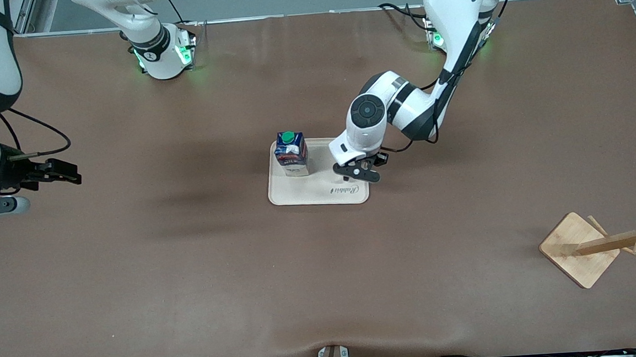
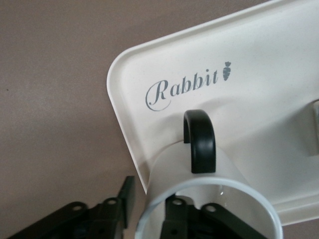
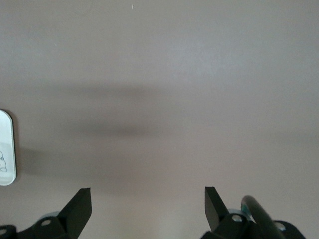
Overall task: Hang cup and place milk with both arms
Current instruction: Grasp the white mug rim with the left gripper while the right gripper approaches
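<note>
The milk (image 1: 291, 153), a dark blue carton with a green cap, stands upright on the cream tray (image 1: 308, 193), at the corner toward the right arm's end. My left gripper (image 1: 357, 173) is low over the tray's other end. In the left wrist view the gripper (image 2: 149, 199) is closing on the wall of the white cup (image 2: 199, 174), one finger inside and one outside, with the black handle (image 2: 200, 142) facing away. The hand hides the cup in the front view. My right gripper (image 1: 72, 174) waits open and empty over bare table at the right arm's end, as its wrist view (image 3: 147, 199) shows.
A wooden cup rack (image 1: 579, 248) with slanted pegs stands near the left arm's end of the table, nearer the front camera than the tray. The tray bears the word "Rabbit" (image 2: 182, 89). The tray's end shows at the edge of the right wrist view.
</note>
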### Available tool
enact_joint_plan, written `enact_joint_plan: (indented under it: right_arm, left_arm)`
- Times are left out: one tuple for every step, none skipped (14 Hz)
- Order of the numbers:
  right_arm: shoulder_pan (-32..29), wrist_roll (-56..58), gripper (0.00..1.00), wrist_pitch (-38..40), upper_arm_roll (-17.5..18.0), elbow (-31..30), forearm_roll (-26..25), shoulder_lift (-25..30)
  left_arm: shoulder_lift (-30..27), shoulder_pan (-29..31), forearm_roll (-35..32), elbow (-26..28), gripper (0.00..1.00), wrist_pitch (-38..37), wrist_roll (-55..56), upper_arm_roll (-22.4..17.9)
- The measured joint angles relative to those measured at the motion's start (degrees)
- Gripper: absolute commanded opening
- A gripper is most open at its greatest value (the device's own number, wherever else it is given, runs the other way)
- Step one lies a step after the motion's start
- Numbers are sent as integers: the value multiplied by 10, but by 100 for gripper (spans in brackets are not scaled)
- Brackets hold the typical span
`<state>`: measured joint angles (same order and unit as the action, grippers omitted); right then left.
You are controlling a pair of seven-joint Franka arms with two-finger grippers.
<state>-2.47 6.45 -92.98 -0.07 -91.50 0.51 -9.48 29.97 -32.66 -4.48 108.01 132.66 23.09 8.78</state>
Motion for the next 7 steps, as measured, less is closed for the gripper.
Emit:
enact_joint_plan:
  right_arm:
    - [0,0,100,12,0,1,0,-1]
    - [0,0,100,24,0,1,0,-2]
    - [1,0,100,33,0,1,1,-5]
    - [2,0,100,41,1,1,5,-9]
    - [4,0,100,46,2,1,16,-14]
    - [5,0,100,48,2,1,36,-19]
    - [5,0,100,49,2,1,53,-25]
  left_arm:
    - [0,0,0,0,0,1,-9,-1]
    - [0,1,-1,-1,0,1,-17,-2]
    - [0,2,-2,-1,0,1,-20,-4]
    - [0,4,-3,-2,0,1,-22,-4]
    - [0,6,-3,-5,0,2,-26,-4]
    - [0,8,-3,-10,0,2,-31,-4]
    - [-1,11,-4,-16,0,1,-41,-4]
